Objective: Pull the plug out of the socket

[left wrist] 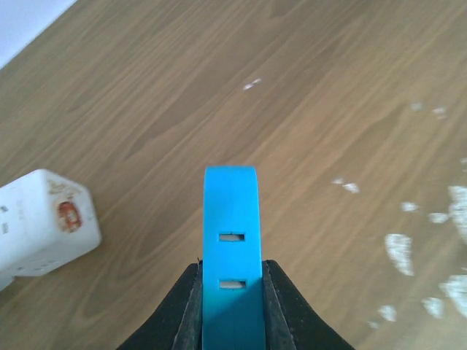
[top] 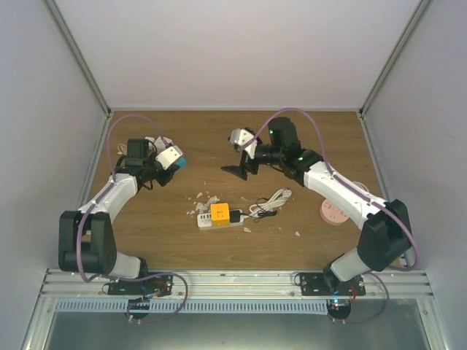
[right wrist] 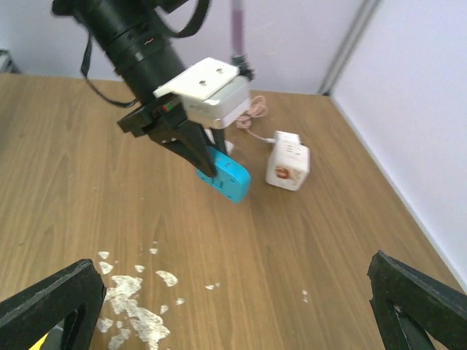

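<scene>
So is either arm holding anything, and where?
Yes: the left pincer clamps the blue slotted block by one end, a finger on each side. The right pincer is open, holding nothing.

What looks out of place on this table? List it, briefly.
White flakes lie scattered on the table beside the power strip, like spilled debris. The left end effector is shut on a blue block, away from the strip.

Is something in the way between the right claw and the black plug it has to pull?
Nothing visible is. The open right gripper is beyond the power strip, and only bare wood lies between it and the black plug. The left gripper, holding a blue piece, is off to the side.
</scene>
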Motion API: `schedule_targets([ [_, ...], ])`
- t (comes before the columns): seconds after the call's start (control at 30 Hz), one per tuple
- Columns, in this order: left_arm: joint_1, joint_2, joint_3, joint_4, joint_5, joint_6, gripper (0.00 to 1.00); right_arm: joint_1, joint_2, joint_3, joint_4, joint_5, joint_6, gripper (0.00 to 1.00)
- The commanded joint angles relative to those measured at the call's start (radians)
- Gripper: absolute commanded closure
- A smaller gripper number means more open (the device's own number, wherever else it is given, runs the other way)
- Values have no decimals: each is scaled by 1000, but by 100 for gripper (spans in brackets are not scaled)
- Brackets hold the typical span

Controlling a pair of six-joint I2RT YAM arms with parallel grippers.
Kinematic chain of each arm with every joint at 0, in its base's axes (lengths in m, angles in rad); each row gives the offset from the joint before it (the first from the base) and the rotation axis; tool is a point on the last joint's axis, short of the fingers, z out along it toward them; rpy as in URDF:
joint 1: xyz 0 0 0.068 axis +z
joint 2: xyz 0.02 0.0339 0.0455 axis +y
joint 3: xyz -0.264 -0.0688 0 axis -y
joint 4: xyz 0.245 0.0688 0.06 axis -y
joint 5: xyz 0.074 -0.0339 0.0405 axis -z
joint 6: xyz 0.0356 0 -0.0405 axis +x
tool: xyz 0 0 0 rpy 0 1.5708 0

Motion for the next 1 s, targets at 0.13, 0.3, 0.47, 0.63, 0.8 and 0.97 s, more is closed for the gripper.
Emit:
schedule_targets([
  [0.13, 7, 122, -32, 307, -235, 91, 100, -145, -37, -60, 136, -146, 192, 0],
  [0.3, 3, 212, -87, 508, -328, 144, 100, -197, -33, -85, 130, -246, 195, 0],
  [0.47, -16, 297, -97, 605, -393, 207, 100, -209, -28, -107, 94, -250, 158, 0],
  [0.63, -36, 329, -151, 677, -436, 292, 100, -209, -48, -162, 55, -208, 43, 0],
  [0.8, -41, 356, -187, 694, -451, 339, 88, -209, -82, -227, 46, -198, -34, 0],
  [0.97, -39, 317, -183, 591, -387, 321, 58, -209, -76, -251, -11, -233, -120, 0],
])
